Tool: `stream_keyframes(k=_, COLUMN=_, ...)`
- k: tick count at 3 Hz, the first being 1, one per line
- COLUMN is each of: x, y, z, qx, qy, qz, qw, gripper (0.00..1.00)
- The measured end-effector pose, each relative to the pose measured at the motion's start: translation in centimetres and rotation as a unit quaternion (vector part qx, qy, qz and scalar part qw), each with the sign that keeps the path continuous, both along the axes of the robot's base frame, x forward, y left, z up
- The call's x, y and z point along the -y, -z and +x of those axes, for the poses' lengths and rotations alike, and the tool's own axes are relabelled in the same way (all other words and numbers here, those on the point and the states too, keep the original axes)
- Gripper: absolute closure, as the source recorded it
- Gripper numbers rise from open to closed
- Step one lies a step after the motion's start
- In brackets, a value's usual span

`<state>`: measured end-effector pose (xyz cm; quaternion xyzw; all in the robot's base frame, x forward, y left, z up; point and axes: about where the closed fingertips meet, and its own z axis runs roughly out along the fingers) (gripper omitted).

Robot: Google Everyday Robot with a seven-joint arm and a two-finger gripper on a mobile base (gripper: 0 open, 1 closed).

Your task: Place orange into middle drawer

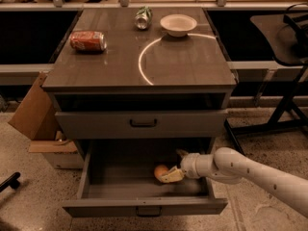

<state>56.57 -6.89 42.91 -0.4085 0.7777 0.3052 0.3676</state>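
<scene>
Grey drawer (144, 207) is standing open around and below the tool (171, 175). Tool is reaching inside it and open beside the orange (159, 170), low over the floor. Judging: carry and letting go are done; pulling the arm clear is remaining.

Red soda can (87, 40), silver can (143, 18), white bowl (178, 24) (cardboard box (33, 112) beside)
</scene>
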Motion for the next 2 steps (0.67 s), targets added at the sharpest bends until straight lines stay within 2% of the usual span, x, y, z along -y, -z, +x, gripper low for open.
stream_keyframes(k=1, x=1.5, y=-2.7, z=-1.0, qx=0.006, qy=0.002, qz=0.018, qw=0.9998, gripper=0.00)
stream_keyframes(k=2, x=3.2, y=-5.8, z=-3.1, qx=0.012, qy=-0.010, qz=0.042, qw=0.9990, gripper=0.00)
